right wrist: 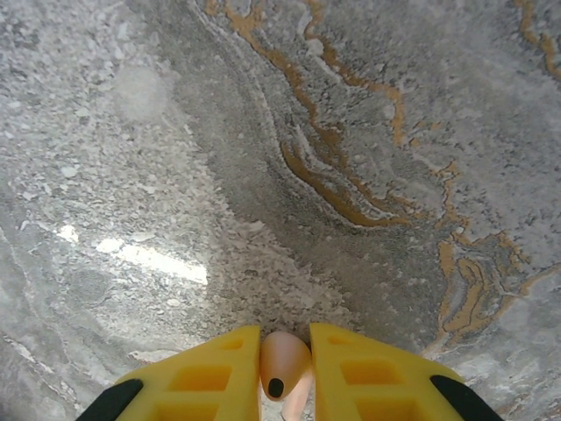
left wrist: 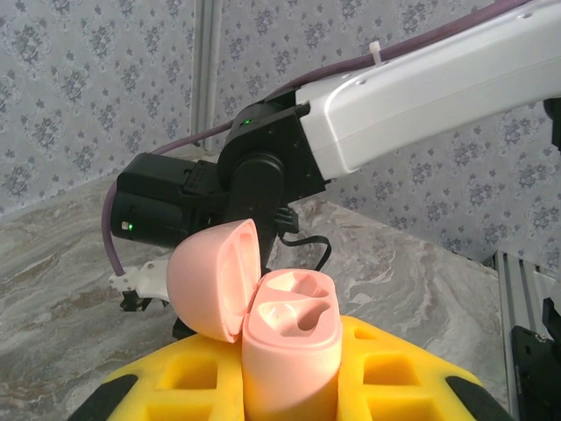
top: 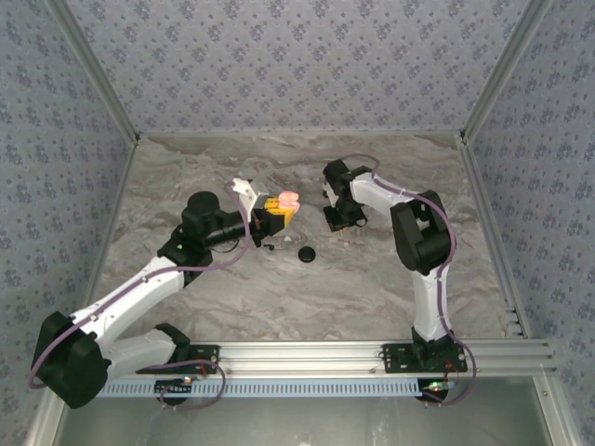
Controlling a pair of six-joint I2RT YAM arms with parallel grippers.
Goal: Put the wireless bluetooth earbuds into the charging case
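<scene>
Closest to the left wrist camera, the left gripper (left wrist: 294,390) is clamping a pale pink plastic charging case (left wrist: 291,351) between its yellow moulded fingers (left wrist: 197,379). The case is standing upright with its domed lid (left wrist: 215,276) hanging open to the left on its hinge, and the two shaped wells in the top of the body are showing bare pink. Behind it, the white-and-black right arm (left wrist: 421,105) is reaching across above the grey marbled tabletop (left wrist: 53,289), with a blue-grey patterned wall (left wrist: 79,88) rising beyond. In the right wrist view, the right gripper (right wrist: 285,373) is pointing down at the tabletop. Its yellow fingers (right wrist: 210,377) are pressing in on a small, rounded, earbud-like pink piece (right wrist: 285,361) with a dark oval spot near its tip. The piece is sitting between the fingers and touching both, though whether it is clear of the marble I cannot tell. From the overhead camera, the left gripper (top: 279,212) is holding the charging case (top: 289,199) near the middle of the table. The right gripper (top: 335,221) is hanging just to the right of it, and the two are apart. A round black piece (top: 306,253) is lying on the marble nearer the arm bases than both grippers, touching neither.
</scene>
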